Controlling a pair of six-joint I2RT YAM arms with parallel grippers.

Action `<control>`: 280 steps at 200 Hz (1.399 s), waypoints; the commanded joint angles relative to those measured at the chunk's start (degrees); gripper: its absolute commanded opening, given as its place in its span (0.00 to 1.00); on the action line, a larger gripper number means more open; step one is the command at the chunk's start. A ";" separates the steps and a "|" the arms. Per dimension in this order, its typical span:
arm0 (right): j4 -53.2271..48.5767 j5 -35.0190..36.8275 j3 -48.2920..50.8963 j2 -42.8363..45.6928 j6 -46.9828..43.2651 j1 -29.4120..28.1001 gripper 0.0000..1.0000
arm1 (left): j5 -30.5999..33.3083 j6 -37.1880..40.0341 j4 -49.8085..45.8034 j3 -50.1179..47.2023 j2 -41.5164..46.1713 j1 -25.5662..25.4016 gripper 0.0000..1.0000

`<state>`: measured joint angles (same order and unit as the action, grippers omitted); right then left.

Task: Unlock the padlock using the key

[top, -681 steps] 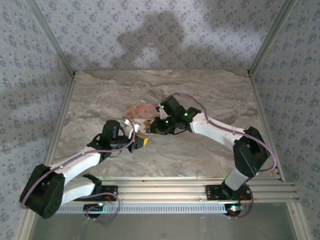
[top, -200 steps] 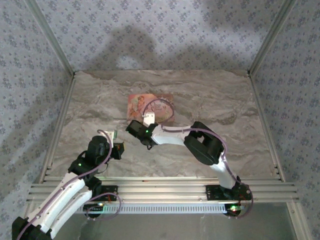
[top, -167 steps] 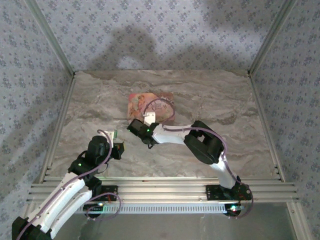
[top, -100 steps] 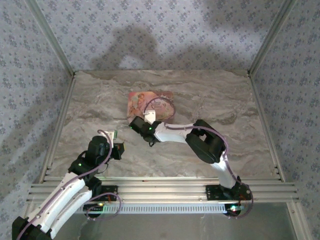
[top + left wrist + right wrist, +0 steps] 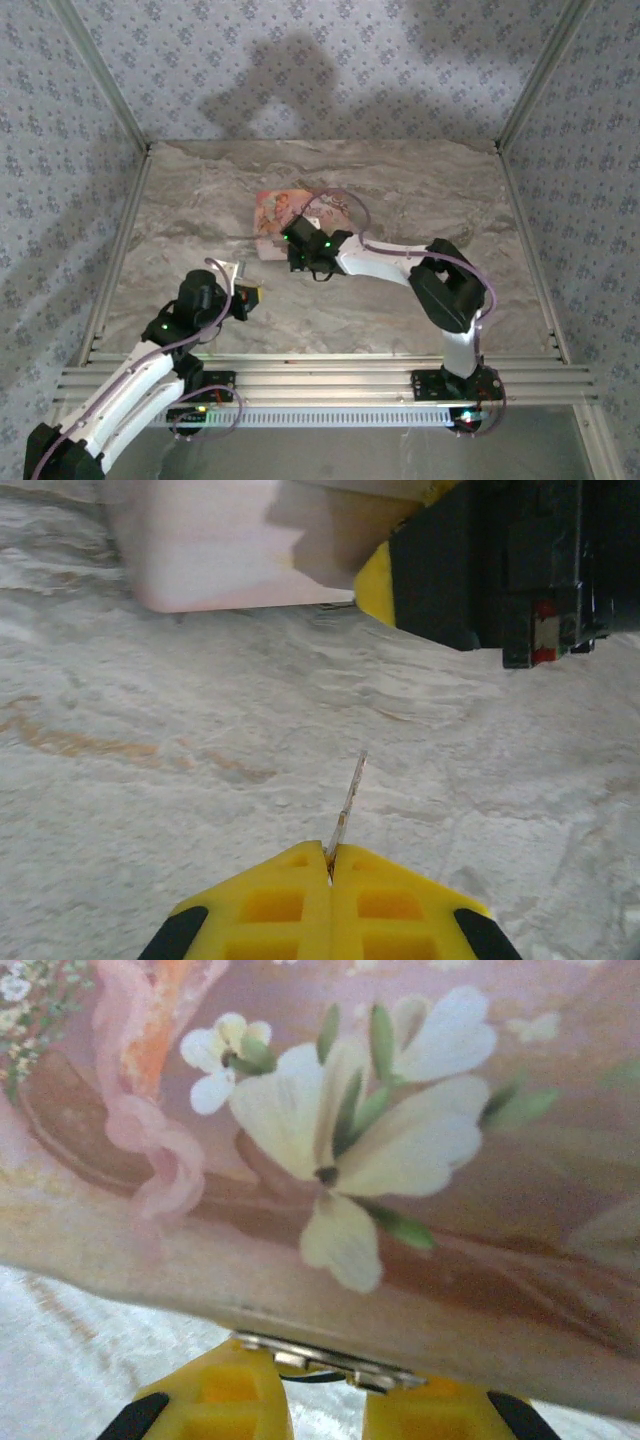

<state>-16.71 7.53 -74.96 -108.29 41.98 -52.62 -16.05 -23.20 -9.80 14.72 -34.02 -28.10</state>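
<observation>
My left gripper (image 5: 330,848) is shut on the key (image 5: 347,800), whose thin blade sticks out forward over the marble. In the top view the left gripper (image 5: 250,294) sits near and left of the pink picture-lidded box (image 5: 280,210). My right gripper (image 5: 293,250) is at the box's front edge. In the right wrist view its yellow fingers (image 5: 225,1400) stand apart under the metal hasp (image 5: 330,1360), which hides their tips. A thin dark curve (image 5: 315,1378) spans the gap below the hasp. I cannot make out the padlock body.
The box's pale front wall (image 5: 230,560) and the right gripper's black body (image 5: 500,570) lie ahead of the key. The marble tabletop (image 5: 420,190) is walled in by patterned panels. An aluminium rail (image 5: 330,380) runs along the near edge.
The right arm has swung rightward, its wrist sliding right along the box front. The left gripper, which was at the box 3.4 s ago, stays drawn back and has edged slightly right.
</observation>
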 commanded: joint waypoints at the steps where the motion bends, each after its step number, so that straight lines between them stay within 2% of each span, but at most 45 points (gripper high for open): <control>1: 1.43 -8.99 1.29 4.19 0.44 1.69 0.00 | -6.74 2.61 8.71 0.05 -3.32 0.21 0.00; 72: -2.93 -14.35 1.44 6.59 0.23 3.04 0.00 | -10.45 7.23 26.73 -3.07 -16.05 -0.17 0.00; 166: -4.23 -19.32 0.68 6.34 0.69 4.94 0.00 | -11.60 10.45 50.88 -1.71 -39.36 0.11 0.00; 225: -5.41 -21.67 -0.12 6.51 1.22 5.87 0.00 | -11.98 11.32 55.98 -0.76 -44.73 0.00 0.00; 280: -4.91 -23.15 -0.75 6.27 2.46 6.23 0.00 | -12.97 11.76 56.08 1.68 -48.88 -0.95 0.00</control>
<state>-21.67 -13.30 -73.32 -104.27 43.27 -46.83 -27.18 -12.84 43.62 14.74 -81.91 -28.27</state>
